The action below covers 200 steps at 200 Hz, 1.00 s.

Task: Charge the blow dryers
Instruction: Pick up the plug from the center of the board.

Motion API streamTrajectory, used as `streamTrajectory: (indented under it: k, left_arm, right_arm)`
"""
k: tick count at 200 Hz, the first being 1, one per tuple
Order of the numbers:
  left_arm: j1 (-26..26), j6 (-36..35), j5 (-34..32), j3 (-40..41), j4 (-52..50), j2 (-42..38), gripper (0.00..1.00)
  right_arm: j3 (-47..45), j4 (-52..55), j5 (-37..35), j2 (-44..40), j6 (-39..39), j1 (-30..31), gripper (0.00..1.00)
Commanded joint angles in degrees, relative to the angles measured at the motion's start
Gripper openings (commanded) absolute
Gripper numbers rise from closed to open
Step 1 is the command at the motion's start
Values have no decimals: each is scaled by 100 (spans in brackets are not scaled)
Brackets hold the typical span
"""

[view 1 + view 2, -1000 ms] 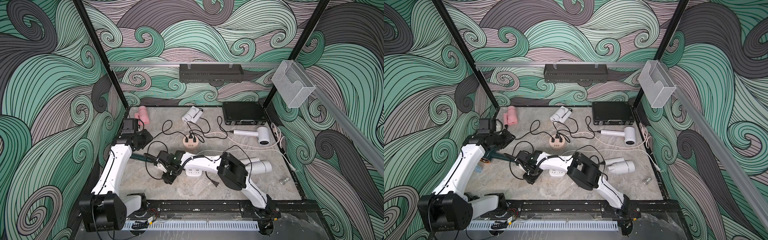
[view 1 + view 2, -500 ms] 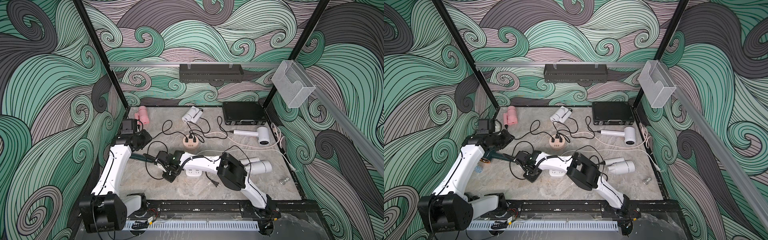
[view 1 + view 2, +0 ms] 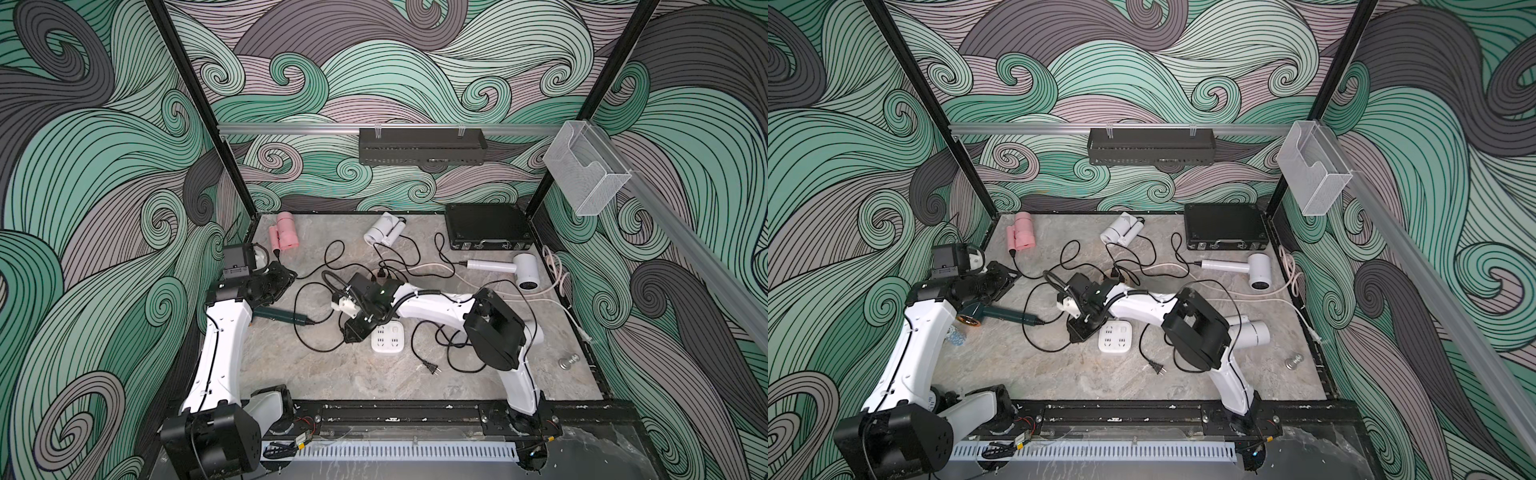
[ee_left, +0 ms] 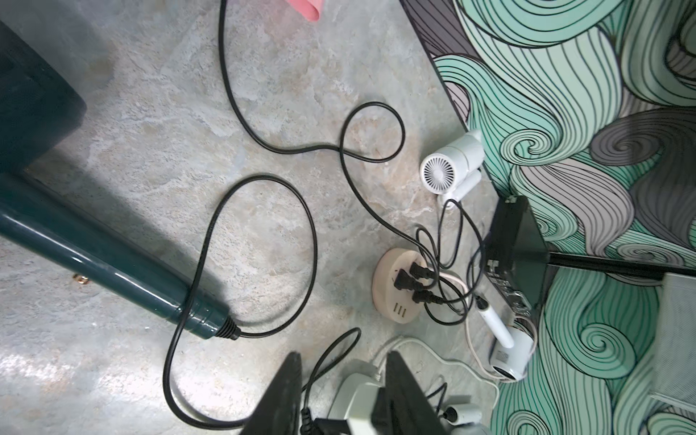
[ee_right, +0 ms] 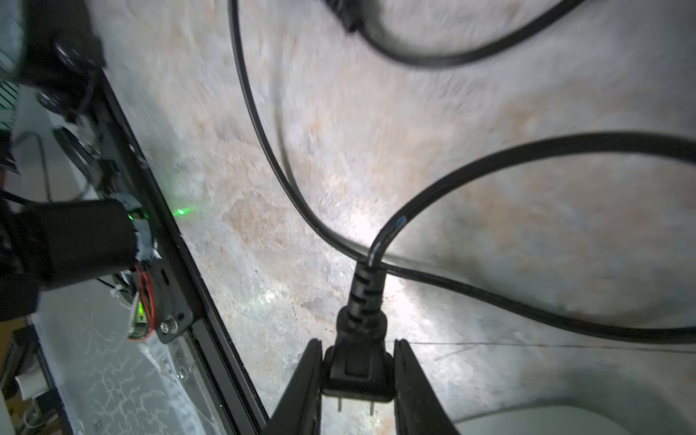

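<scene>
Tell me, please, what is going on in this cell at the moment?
The robot is working on plugging in hair dryers. The right gripper is shut on a black two-prong plug, close beside the square white socket block, whose visible sockets are empty. The left gripper is open and empty, above the dark green dryer, which lies on the table. Three plugs already sit in the round peach hub.

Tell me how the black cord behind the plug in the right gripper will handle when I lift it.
The cord looks floppy: it lies in loose loops, so it will likely trail and drag. The plug seems rigid and squarely pinched by the right gripper, so it probably won't twist much.
</scene>
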<state>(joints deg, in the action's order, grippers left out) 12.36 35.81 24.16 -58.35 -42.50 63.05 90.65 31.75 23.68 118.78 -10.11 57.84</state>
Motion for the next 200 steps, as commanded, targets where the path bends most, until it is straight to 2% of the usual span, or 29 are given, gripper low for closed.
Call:
streamTrajectory:
  k: [1,30,52,79,98,115,141,160,181,200]
  left_arm:
    - [29,-153,513,-170,-247,-76,37]
    - [4,-253,1039,-117,-459,-145,38]
    - [-260,-100,1292,66,-682,-4,40]
    - [-1153,341,1134,191,-543,144,46]
    - [-1895,687,994,171,-204,344,49]
    - [-2316,799,849,91,-43,672,50]
    - [-2640,866,675,48,216,1139,49]
    - [-2737,840,625,-78,348,1492,46]
    - [-2803,840,697,-191,571,1780,39]
    - [-2847,775,704,-336,577,2073,38]
  right_arm:
    - [35,-199,241,-389,-33,11,6]
    - [-240,-464,-372,-824,-227,-10,5]
    - [-557,-680,-1407,-1196,-212,15,5]
    - [-788,-781,-2542,-1401,47,74,5]
    - [-850,-830,-2966,-1412,259,126,5]
    - [-1022,-1042,-3012,-1497,267,140,5]
    - [-1306,-1364,-3027,-1708,211,193,5]
    - [-1480,-1499,-3037,-1822,220,235,6]
    - [-1602,-1535,-3029,-1896,186,267,5]
    - [-1655,-1540,-2984,-1894,176,292,5]
